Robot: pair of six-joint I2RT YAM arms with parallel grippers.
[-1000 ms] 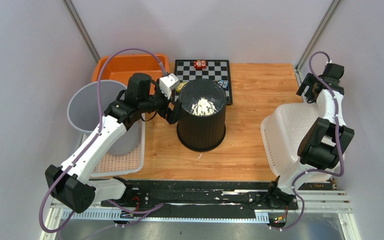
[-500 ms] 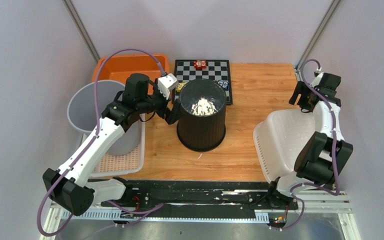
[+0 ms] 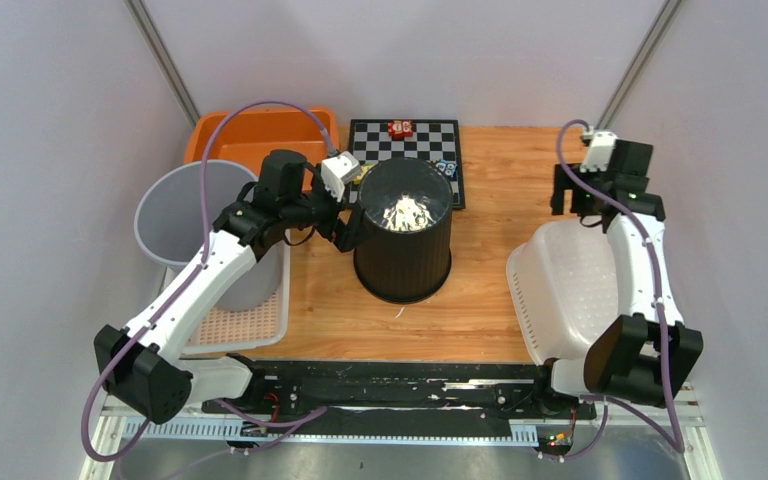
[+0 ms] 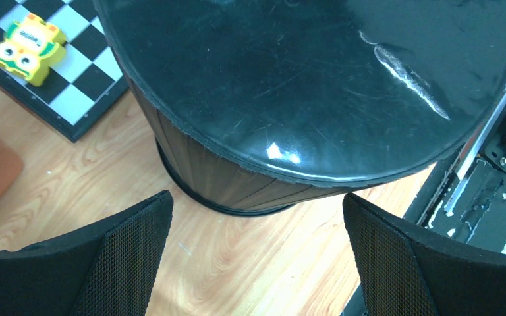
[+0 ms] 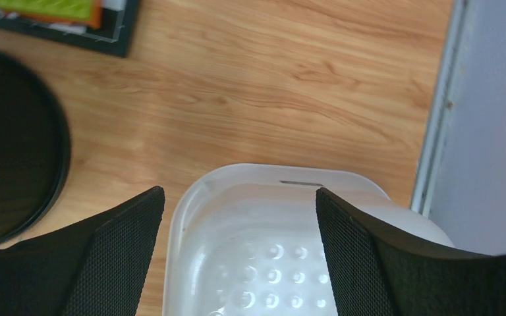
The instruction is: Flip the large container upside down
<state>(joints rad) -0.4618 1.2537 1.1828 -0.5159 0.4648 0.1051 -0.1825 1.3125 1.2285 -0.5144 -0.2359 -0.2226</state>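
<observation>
The large black container [image 3: 405,250] stands mid-table with its glossy, scratched closed base facing up and its wider rim on the wood; the left wrist view shows that base [image 4: 303,79] close up. My left gripper [image 3: 345,225] is open just left of its upper wall, with only bare table between its fingers [image 4: 253,263]. My right gripper [image 3: 580,205] is open above the far end of a white dimpled basket [image 3: 565,290], whose rounded rim [image 5: 263,191] shows between the jaws; the gripper [image 5: 240,263] touches nothing.
A grey bin [image 3: 185,215] sits in a white mesh tray [image 3: 240,330] at the left, with an orange tub [image 3: 260,135] behind it. A chessboard [image 3: 410,140] with small toys, one yellow [image 4: 26,49], lies at the back. Enclosure walls close in both sides.
My right arm swung in from the right wall to above the white basket's far end, and the basket settled lower and to the left. The left arm and black container barely moved.
</observation>
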